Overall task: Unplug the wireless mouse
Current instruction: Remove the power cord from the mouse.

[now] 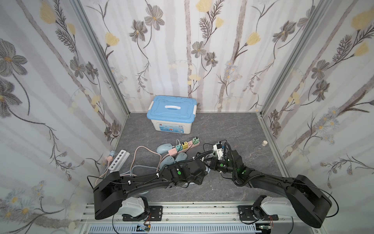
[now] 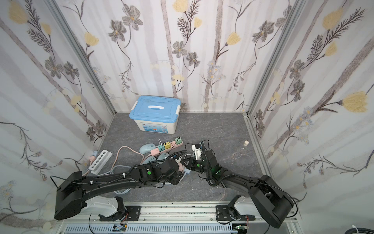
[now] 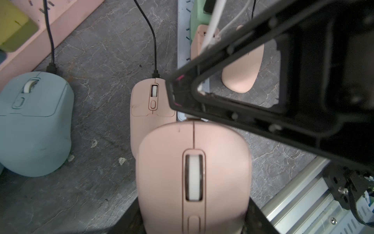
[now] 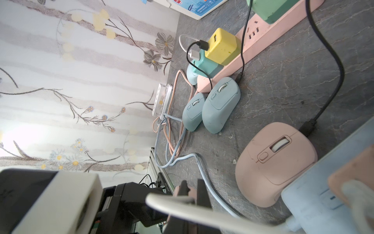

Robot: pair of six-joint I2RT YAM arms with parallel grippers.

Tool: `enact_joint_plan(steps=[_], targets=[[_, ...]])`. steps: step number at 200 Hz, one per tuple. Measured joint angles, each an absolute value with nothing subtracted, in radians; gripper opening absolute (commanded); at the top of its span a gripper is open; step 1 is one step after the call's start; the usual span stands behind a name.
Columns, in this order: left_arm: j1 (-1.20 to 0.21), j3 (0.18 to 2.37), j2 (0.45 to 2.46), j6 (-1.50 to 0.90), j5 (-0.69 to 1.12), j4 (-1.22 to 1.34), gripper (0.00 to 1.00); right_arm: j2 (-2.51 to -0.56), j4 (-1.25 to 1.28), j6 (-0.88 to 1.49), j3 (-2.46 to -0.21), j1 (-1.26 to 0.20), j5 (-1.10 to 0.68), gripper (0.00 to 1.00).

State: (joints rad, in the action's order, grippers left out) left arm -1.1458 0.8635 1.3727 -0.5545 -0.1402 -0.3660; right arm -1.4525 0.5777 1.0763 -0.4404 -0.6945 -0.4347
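One label carries print: the sticker (image 1: 172, 128) on the front of the blue-lidded box (image 1: 172, 109) at the back of the worktop (image 1: 222, 129). Its characters are too small for you to read.

Your left pincer (image 3: 193, 219) is pinching the pink mouse (image 3: 192, 172) by its sides, wheel up. That mouse overlaps the rear of the other pink mouse (image 3: 149, 105), which lies on the worktop with a black cable (image 3: 154, 46) in its nose.

Your right pincer (image 3: 177, 99) is pressed together on the end of a white cable (image 3: 212, 22), right at the nose of the held mouse. You cannot tell whether the plug sits in its socket.

In a top view the left arm (image 1: 141, 182) and right arm (image 1: 273, 180) meet mid-worktop, on the robot's side of the pink power strip (image 4: 261, 42) and the blue mice (image 1: 164, 149).
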Motion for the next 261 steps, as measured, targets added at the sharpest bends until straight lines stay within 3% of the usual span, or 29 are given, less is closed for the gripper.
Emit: enact_joint_plan(steps=[73,131,197,261], targets=[[-1.145,0.881,1.376,-0.571,-0.130,-0.414,0.00,-1.457,0.585,1.075,-0.438,-0.691,-0.459,0.00],[-1.139,0.900,1.377,-0.566,-0.144,-0.455,0.00,-1.488,0.373,0.945,-0.582,-0.665,-0.533,0.00],[-1.132,0.875,1.361,-0.580,-0.094,-0.443,0.00,-1.453,0.634,1.115,-0.405,-0.712,-0.432,0.00],[-1.106,0.891,1.363,-0.545,-0.044,-0.504,0.00,-1.489,0.522,1.024,-0.493,-0.686,-0.500,0.00]])
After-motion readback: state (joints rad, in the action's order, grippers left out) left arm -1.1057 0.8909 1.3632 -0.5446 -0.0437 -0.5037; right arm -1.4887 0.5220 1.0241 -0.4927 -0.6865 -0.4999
